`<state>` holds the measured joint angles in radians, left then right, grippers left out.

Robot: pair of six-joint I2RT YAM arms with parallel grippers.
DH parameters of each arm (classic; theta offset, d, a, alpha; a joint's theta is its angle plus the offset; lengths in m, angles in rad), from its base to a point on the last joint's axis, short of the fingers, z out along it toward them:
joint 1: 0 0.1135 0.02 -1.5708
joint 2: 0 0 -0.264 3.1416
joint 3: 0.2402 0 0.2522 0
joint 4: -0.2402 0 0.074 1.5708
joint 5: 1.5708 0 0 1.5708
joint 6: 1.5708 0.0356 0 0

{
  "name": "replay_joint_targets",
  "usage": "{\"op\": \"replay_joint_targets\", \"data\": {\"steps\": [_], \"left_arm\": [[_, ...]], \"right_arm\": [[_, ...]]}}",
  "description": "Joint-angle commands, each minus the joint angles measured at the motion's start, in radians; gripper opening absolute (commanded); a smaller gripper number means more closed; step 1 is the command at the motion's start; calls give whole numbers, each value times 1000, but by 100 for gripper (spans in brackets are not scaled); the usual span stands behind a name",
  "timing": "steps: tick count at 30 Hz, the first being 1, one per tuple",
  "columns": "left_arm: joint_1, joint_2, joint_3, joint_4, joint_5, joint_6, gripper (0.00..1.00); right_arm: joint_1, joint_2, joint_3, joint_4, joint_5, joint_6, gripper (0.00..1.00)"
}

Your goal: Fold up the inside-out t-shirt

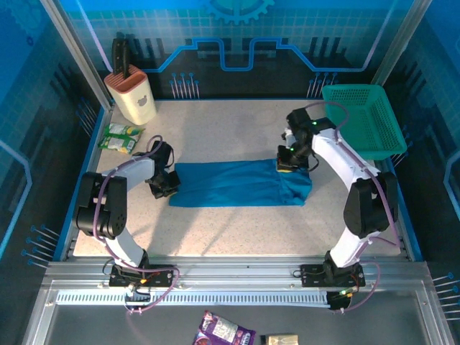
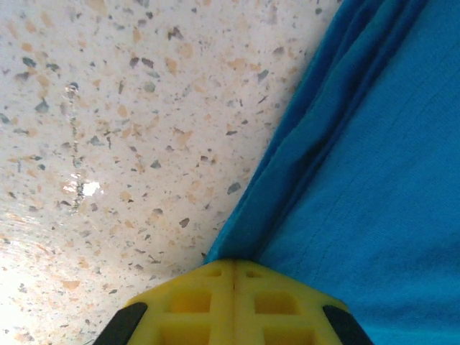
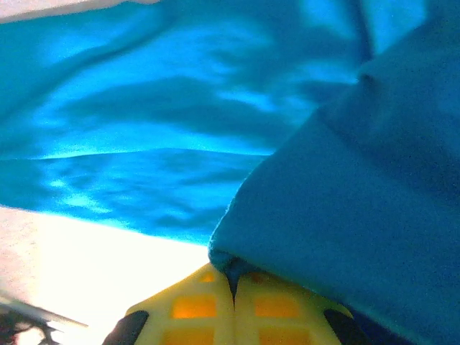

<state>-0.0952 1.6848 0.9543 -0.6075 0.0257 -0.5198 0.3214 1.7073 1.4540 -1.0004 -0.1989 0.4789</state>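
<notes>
On table (image 1: pixel 230 129), mid: t-shirt (image 1: pixel 241 183) lying flat but for its lifted R end, long side running L to R. Left gripper (image 1: pixel 169 188) at shirt's L end, touching the edge. Right gripper (image 1: pixel 286 166) on shirt's R end, far side, w/ cloth bunched just beside it. Basket (image 1: pixel 363 118) at far R corner, behind the right arm, apart from shirt. Holder (image 1: pixel 131 95) at far L corner; snack packet (image 1: pixel 121 138) just in front of it, well L of shirt. Below table's near rail: pouch (image 1: pixel 226 332), w/ small pack (image 1: pixel 279 339) just R of it.
</notes>
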Motion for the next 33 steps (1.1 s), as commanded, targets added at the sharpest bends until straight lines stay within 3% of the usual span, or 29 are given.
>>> {"op": "replay_joint_targets", "data": {"steps": [1,9,15,21,30,33], "left_arm": [[12,22,-37,31,15,21,1],[18,8,-66,55,35,24,1],[19,3,-71,63,49,24,1],[20,2,-74,65,52,29,1],[20,-24,-71,41,52,21,3],[24,-124,-60,-12,16,2,12]], "right_arm": [[92,-7,-9,134,-153,157,0],[290,194,151,372,-269,371,0],[390,436,472,299,-306,373,0],[442,607,732,235,-339,385,0],[444,784,936,232,-385,411,0],[436,792,971,260,-411,406,29]]}}
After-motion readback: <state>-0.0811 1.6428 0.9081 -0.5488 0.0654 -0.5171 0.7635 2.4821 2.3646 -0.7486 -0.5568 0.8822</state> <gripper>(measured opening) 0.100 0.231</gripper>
